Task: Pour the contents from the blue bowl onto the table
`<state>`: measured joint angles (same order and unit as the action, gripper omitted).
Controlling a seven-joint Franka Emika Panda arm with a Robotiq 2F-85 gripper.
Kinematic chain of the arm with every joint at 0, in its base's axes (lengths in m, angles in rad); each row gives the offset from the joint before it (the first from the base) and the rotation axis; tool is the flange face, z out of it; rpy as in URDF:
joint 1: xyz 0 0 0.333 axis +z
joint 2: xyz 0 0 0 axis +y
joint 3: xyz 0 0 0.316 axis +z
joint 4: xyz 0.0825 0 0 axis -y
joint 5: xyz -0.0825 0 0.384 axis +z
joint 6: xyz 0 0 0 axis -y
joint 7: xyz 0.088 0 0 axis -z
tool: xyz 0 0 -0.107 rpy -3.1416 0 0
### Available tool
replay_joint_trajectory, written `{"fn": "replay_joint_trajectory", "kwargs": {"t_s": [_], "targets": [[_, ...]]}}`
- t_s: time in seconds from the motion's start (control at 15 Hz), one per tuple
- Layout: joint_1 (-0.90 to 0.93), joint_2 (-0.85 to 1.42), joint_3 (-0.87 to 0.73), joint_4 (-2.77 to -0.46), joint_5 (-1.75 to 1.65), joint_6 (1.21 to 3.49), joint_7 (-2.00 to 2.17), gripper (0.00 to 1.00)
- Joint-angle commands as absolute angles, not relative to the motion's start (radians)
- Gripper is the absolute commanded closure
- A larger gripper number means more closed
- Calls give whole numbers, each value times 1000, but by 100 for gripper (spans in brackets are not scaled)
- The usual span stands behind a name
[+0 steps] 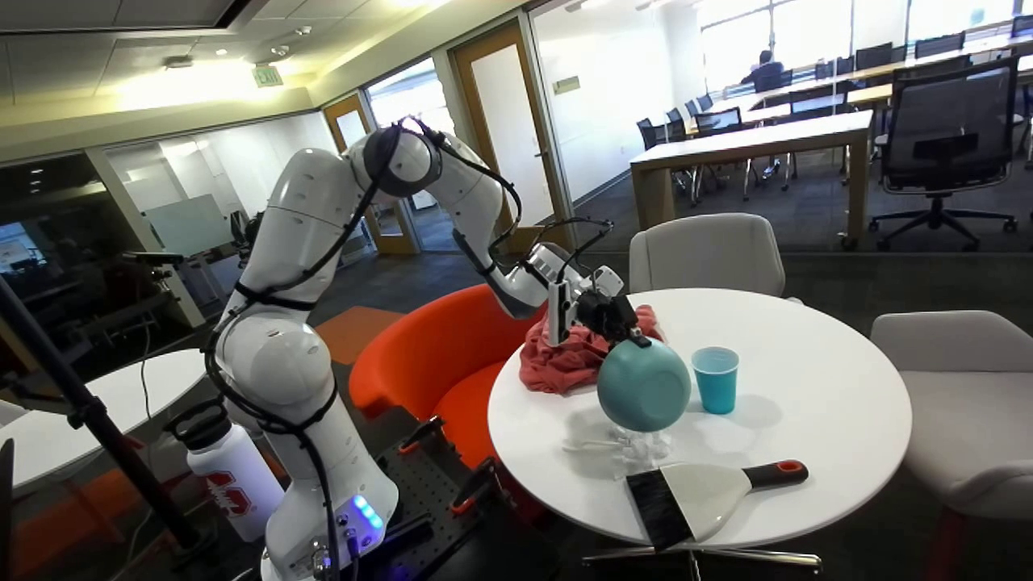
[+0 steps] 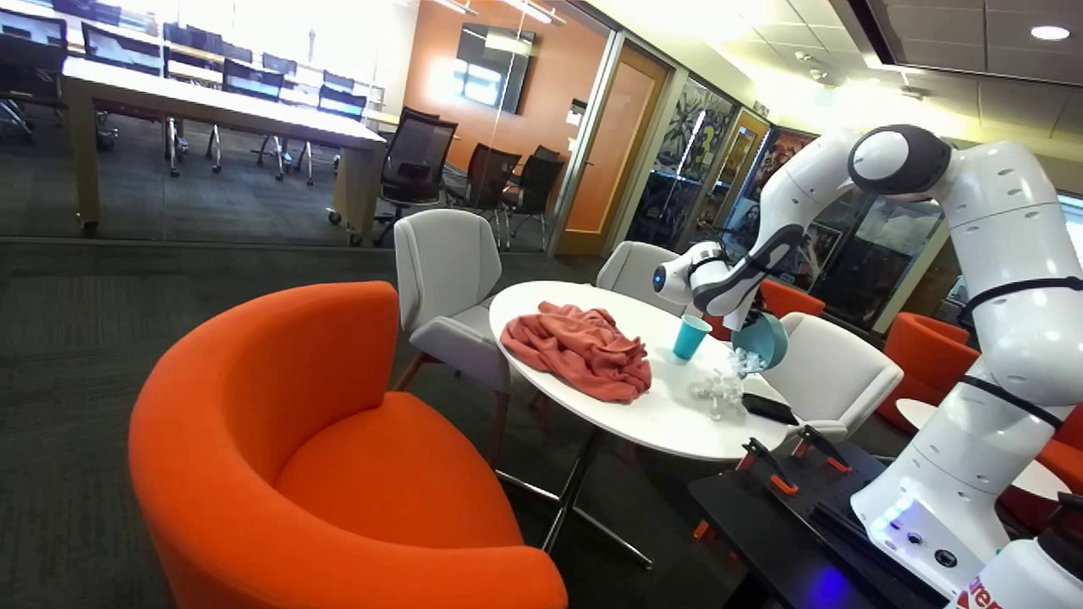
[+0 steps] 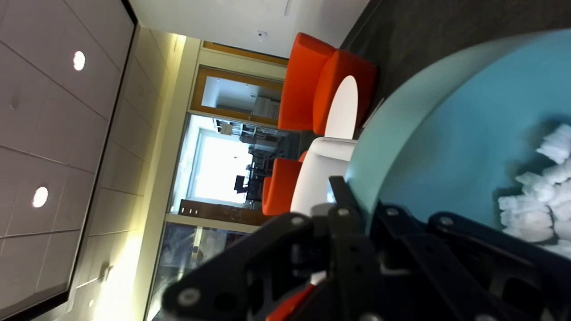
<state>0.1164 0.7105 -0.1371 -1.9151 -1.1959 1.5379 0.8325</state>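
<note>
Mid-pour, the tool (image 3: 362,203) pinches the blue bowl (image 1: 644,387) by its rim, tipped above the table (image 1: 815,387) toward its robot-side edge; pale pieces (image 2: 717,391) lie below, others inside, hard to count, likely need a steeper tilt.

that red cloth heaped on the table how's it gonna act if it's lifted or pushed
Lifted, the red cloth will probably hang floppy, given its crumpled folds. Its raised ridges should pinch easily. Pushed, it would likely bunch rather than roll, lying in a broad heap.
</note>
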Motion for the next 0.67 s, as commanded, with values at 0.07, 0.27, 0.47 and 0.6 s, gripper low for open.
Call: {"fn": "replay_joint_trajectory", "kwargs": {"t_s": [0.07, 0.27, 0.47, 0.6], "targets": [[119, 802, -112, -1817, -1261, 1387, 840, 98], [131, 847, -97, -1775, -1300, 1271, 822, 98], [140, 879, -84, -1752, -1337, 1155, 802, 98], [143, 895, -77, -1746, -1360, 1080, 779, 98]]}}
